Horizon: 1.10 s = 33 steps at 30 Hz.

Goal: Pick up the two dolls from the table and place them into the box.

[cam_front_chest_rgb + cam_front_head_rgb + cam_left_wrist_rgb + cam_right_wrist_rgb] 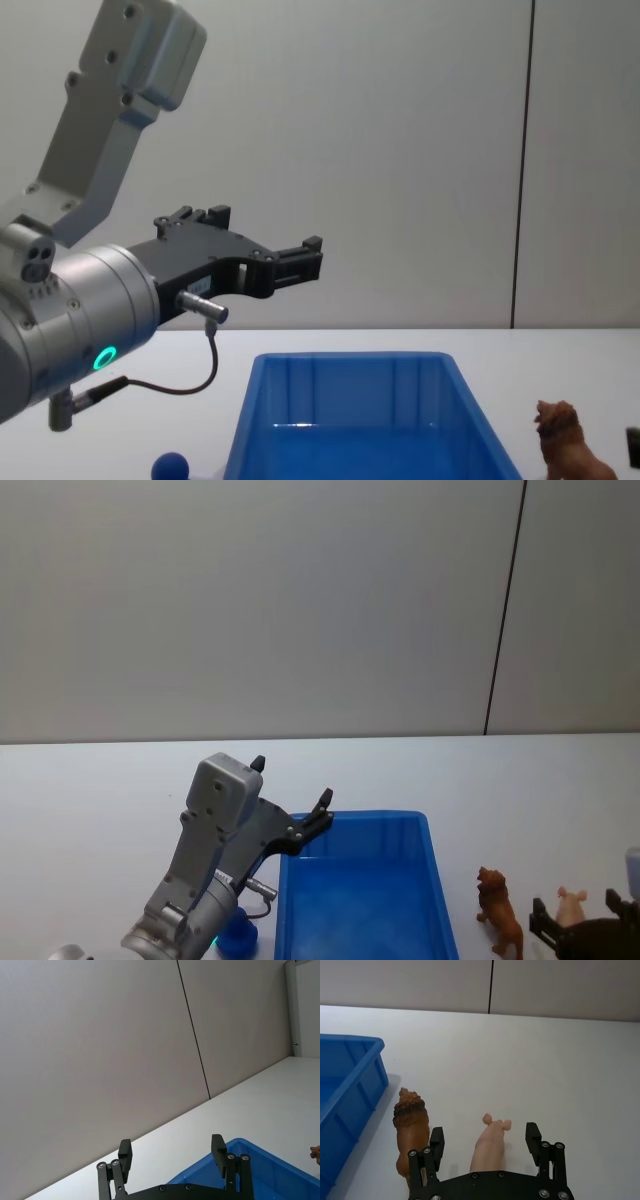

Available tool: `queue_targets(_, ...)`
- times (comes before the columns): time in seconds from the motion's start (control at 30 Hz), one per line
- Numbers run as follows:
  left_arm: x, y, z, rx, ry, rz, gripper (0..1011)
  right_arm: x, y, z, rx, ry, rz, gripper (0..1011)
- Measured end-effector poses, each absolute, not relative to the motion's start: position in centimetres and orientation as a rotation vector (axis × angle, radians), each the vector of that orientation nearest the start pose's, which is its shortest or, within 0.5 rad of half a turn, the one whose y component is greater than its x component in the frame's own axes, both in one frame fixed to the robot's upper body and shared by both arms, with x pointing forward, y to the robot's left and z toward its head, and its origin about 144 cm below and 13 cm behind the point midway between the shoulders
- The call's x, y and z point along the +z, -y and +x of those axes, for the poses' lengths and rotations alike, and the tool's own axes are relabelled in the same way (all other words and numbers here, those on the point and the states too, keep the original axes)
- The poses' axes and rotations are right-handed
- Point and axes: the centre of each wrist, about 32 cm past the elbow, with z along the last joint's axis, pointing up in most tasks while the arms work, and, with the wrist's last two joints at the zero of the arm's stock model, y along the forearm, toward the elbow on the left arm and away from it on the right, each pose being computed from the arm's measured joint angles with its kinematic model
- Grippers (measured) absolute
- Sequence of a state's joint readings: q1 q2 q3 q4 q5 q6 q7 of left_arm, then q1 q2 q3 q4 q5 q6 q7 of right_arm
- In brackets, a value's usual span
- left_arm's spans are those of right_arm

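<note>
The pale pink pig doll [490, 1145] [571, 904] stands on the white table [100, 800], right of the blue box [300, 910]. My right gripper [485, 1132] [575, 914] is open, with one finger on each side of the pig and not closed on it. The reddish-brown lion doll [411, 1125] [499, 910] [568, 450] stands just outside one finger, between the pig and the box [350, 1075]. My left gripper [292, 780] [171, 1145] [265, 228] hangs open and empty above the box's far left corner. Nothing lies in the visible part of the box [350, 400].
A small blue ball [238, 935] [170, 467] sits on the table left of the box, under my left arm. A grey wall runs behind the table's far edge. Bare tabletop stretches beyond the box and the dolls.
</note>
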<state>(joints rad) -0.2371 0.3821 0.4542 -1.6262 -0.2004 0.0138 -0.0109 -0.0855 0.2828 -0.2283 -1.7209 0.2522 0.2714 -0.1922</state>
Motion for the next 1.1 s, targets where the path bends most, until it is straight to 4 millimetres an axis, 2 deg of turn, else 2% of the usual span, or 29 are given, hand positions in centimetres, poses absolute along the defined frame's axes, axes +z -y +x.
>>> queue_targets(0.3, 120.4, -19.8, 49.2, 1.124, 0.268, 0.061, 1001, 114.0, 22.3, 42.5, -1.493, -0.187, -0.285, 981)
queue_targets(0.5, 120.4, -19.8, 49.2, 1.124, 0.268, 0.061, 1002, 113.6, 22.1, 42.5, -1.492, -0.201, -0.303, 836)
queue_targets(0.53, 120.4, -19.8, 49.2, 1.124, 0.268, 0.061, 1001, 113.6, 22.1, 42.5, -1.493, -0.203, -0.306, 781)
queue_targets(0.6, 120.4, -19.8, 49.2, 1.124, 0.268, 0.061, 1001, 113.5, 22.0, 42.5, -1.494, -0.206, -0.311, 763)
queue_targets(0.73, 120.4, -19.8, 49.2, 1.124, 0.268, 0.061, 1001, 113.4, 22.0, 42.4, -1.500, -0.209, -0.320, 617)
queue_targets(0.77, 120.4, -19.8, 49.2, 1.124, 0.268, 0.061, 1001, 113.4, 22.0, 42.4, -1.502, -0.209, -0.322, 617)
queue_targets(0.8, 120.4, -19.8, 49.2, 1.124, 0.268, 0.061, 1001, 113.4, 21.9, 42.3, -1.505, -0.211, -0.325, 547)
queue_targets(0.97, 120.4, -19.8, 49.2, 1.124, 0.268, 0.061, 1002, 113.5, 21.8, 42.2, -1.516, -0.209, -0.326, 394)
queue_targets(1.1, 120.4, -19.8, 49.2, 1.124, 0.268, 0.061, 1001, 113.8, 21.8, 42.1, -1.526, -0.203, -0.320, 360)
